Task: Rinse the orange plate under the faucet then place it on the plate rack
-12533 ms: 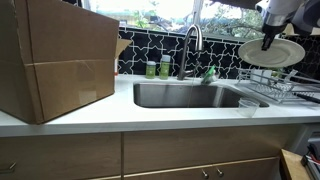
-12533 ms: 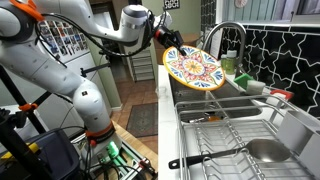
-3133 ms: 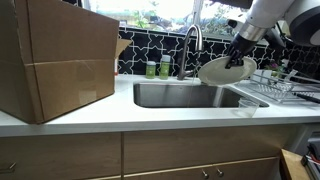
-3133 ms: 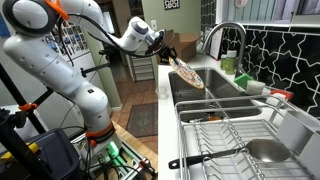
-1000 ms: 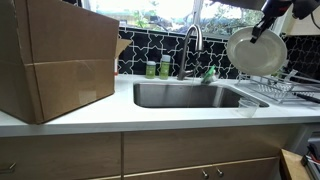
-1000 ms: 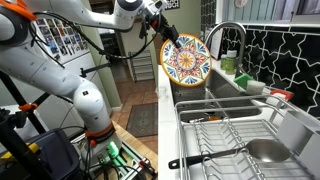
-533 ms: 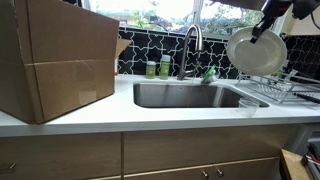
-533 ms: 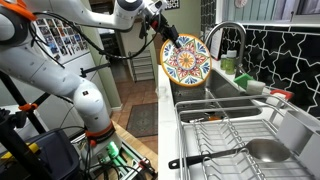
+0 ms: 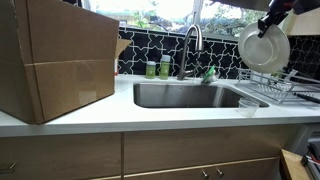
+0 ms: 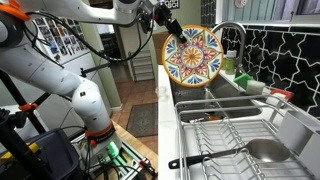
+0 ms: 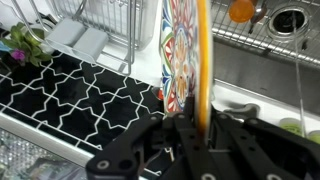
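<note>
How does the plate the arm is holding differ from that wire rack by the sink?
The plate hangs upright in the air, pinched at its rim by the gripper; the rack sits flat on the counter. The plate is a solid disc, colourfully patterned on one face and pale on the other; the rack is open chrome wire. Both are at the same end of the sink.
</note>
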You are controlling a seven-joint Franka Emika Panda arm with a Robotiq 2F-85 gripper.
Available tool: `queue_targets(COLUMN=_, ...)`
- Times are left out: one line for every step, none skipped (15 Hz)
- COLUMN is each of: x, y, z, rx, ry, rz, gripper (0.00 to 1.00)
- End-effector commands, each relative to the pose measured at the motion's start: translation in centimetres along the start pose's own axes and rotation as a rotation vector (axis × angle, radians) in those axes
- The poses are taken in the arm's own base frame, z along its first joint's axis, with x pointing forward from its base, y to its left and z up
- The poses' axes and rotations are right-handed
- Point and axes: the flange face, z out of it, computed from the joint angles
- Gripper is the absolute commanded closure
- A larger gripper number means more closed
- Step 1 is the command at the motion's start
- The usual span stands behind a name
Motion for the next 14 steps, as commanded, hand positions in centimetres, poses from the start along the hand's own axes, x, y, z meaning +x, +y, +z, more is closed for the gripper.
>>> queue_targets(x=0.6, y=4.8, z=0.7, rx=0.013, ry=0.011, rz=0.199, gripper=0.97)
queue_targets(x=0.7, y=6.0, z=1.2, rx=0.014, ry=0.017, rz=0.25, gripper=0.97)
queue_targets(x=0.8, y=7.3, z=1.9, rx=0.018, ry=0.025, rz=0.302, gripper=0.97)
queue_targets(x=0.7, y=8.3, z=2.6, rx=0.019, ry=0.03, rz=0.355, gripper=0.97)
queue_targets(x=0.7, y=9.3, z=3.4, rx=0.021, ry=0.038, rz=0.405, gripper=0.97)
queue_targets(x=0.7, y=10.5, z=4.1, rx=0.03, ry=0.043, rz=0.452, gripper=0.97)
queue_targets(x=0.6, y=11.4, z=4.7, rx=0.036, ry=0.047, rz=0.493, gripper=0.97)
queue_targets(x=0.6, y=12.3, z=5.2, rx=0.061, ry=0.059, rz=0.535, gripper=0.97)
queue_targets(x=0.6, y=12.6, z=5.8, rx=0.077, ry=0.07, rz=0.557, gripper=0.97)
queue_targets(x=0.6, y=12.1, z=6.2, rx=0.043, ry=0.066, rz=0.549, gripper=0.97)
queue_targets(x=0.7, y=12.3, z=5.5, rx=0.043, ry=0.054, rz=0.507, gripper=0.89)
queue_targets(x=0.6, y=12.4, z=5.9, rx=0.038, ry=0.053, rz=0.518, gripper=0.89)
queue_targets(x=0.6, y=12.3, z=6.2, rx=0.034, ry=0.049, rz=0.522, gripper=0.89)
queue_targets(x=0.6, y=12.2, z=6.3, rx=0.032, ry=0.046, rz=0.524, gripper=0.97)
